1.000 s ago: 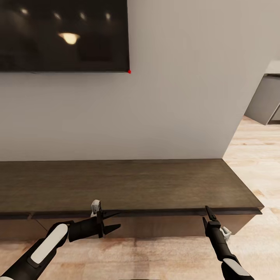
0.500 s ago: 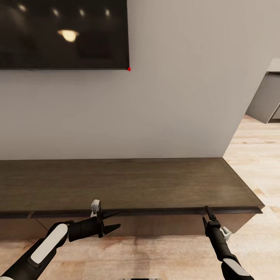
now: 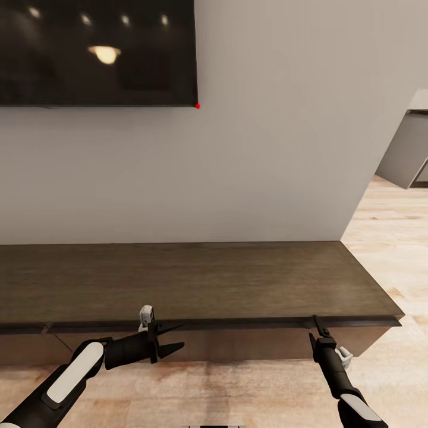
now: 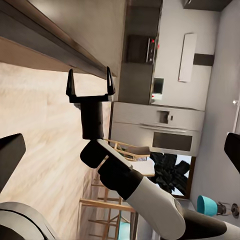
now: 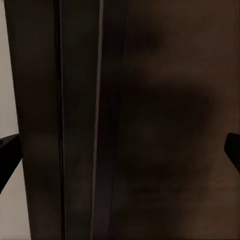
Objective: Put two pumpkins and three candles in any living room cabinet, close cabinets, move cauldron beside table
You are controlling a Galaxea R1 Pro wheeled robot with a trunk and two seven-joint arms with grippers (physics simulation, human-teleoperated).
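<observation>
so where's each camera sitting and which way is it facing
Head view: on the robot's head, looking forward and down at the cabinet, wall and TV; both arms show, left tool and right tool at the cabinet's front edge.
Left wrist view: on the left arm, looking sideways along the cabinet toward a kitchen; it catches the right tool, open.
Right wrist view: on the right arm, pressed close to the dark cabinet front; its own fingertips show at the edges.
Shared: the cabinet, right tool.

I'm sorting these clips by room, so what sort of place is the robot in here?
Most likely a living room: a dark television hangs on the wall above a long low cabinet on a light wood floor. A kitchen with a fridge adjoins it.
</observation>
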